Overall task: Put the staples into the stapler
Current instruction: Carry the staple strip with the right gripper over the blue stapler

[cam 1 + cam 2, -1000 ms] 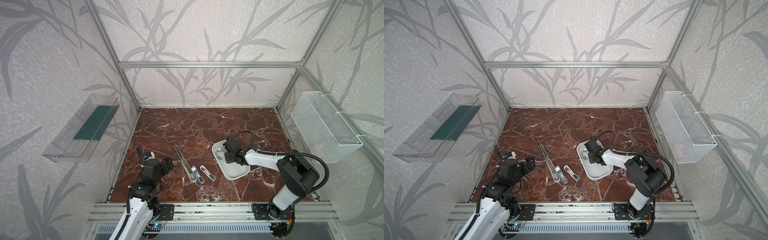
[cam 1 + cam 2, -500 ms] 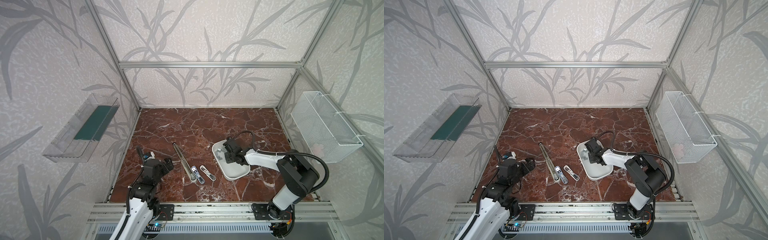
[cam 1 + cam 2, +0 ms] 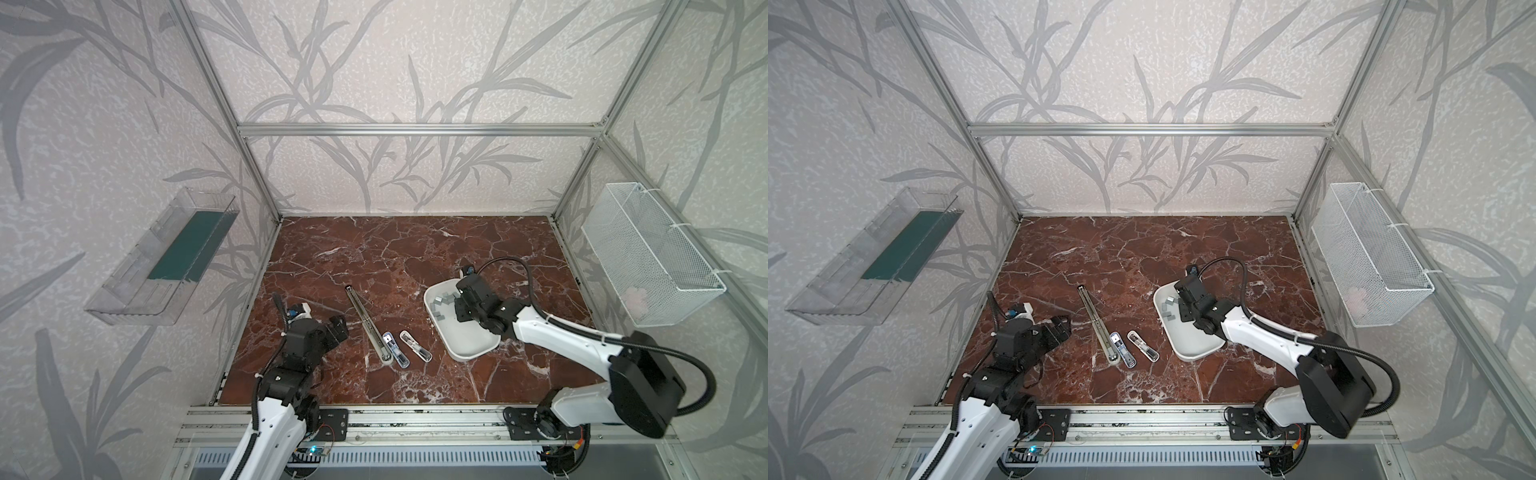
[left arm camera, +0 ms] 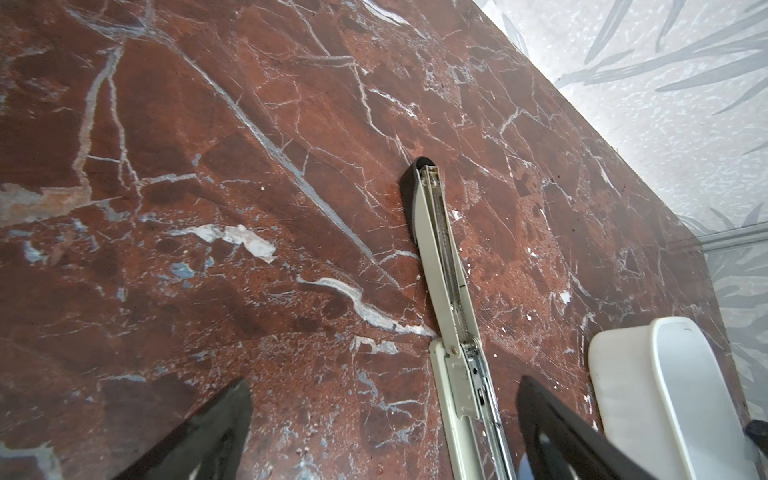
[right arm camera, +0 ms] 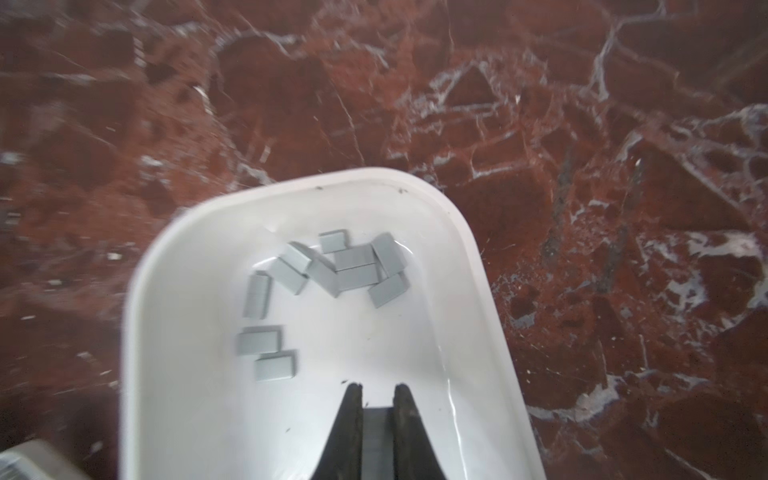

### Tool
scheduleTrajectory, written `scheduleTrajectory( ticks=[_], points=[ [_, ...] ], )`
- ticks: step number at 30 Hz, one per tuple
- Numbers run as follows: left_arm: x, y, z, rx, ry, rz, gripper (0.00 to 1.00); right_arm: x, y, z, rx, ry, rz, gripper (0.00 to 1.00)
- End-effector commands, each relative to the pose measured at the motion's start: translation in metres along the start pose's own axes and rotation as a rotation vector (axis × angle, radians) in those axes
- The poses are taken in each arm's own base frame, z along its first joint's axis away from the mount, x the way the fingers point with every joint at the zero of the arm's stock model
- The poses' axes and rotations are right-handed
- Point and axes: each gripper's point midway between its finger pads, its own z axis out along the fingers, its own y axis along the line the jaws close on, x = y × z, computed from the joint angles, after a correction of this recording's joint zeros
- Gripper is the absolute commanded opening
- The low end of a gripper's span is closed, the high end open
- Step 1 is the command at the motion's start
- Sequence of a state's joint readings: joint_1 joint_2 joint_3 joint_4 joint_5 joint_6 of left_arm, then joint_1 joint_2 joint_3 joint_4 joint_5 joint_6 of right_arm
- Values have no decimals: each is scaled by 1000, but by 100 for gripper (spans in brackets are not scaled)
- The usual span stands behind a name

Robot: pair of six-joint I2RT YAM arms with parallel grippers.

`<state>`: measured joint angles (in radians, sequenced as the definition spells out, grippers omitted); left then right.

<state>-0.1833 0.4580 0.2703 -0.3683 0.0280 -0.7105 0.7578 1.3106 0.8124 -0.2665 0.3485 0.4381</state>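
Right gripper (image 3: 456,307) clamped on a staple strip (image 5: 377,428) over the white tray (image 3: 469,353); left gripper (image 3: 338,326) spread wide beside the opened stapler (image 3: 370,324).

In both top views the stapler (image 3: 1096,320) lies unfolded flat on the marble tabletop (image 3: 415,257), left of the tray (image 3: 1196,353). The tray's far end holds the loose staples (image 3: 444,302), just by the right gripper (image 3: 1179,309). The left gripper (image 3: 1061,326) sits low, near the stapler but apart from it. The left wrist view shows its fingers (image 4: 216,424) far apart, with the stapler (image 4: 440,257) seen between them and the tray's corner (image 4: 623,374) alongside. The right wrist view shows the right gripper (image 5: 377,388) above the tray (image 5: 141,291), jaws nearly together on the grey strip, the other staples (image 5: 332,270) scattered just ahead.
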Motion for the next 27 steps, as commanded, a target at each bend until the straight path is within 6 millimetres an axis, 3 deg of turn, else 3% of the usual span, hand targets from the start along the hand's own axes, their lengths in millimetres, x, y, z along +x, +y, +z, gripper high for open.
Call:
scheduleTrajectory(
  ticks=[1, 4, 7, 13, 21, 27],
  points=[
    [5, -13, 0, 80, 23, 12, 99, 2, 14, -35, -30, -73, -33, 12],
    [10, -15, 1, 97, 41, 8, 99, 8, 40, -59, -112, -129, -46, 12],
    [7, -17, -2, 110, 19, 6, 99, 23, 82, -72, -242, -148, -82, 12],
    [7, -14, 0, 95, 20, 0, 99, 49, 146, -60, -352, -115, -164, 11],
    [9, -13, 3, 80, 35, 5, 99, 70, 181, -27, -348, -50, -224, 9],
    [8, -13, 2, 80, 32, 3, 99, 81, 196, -22, -345, -37, -250, 9]
  ],
)
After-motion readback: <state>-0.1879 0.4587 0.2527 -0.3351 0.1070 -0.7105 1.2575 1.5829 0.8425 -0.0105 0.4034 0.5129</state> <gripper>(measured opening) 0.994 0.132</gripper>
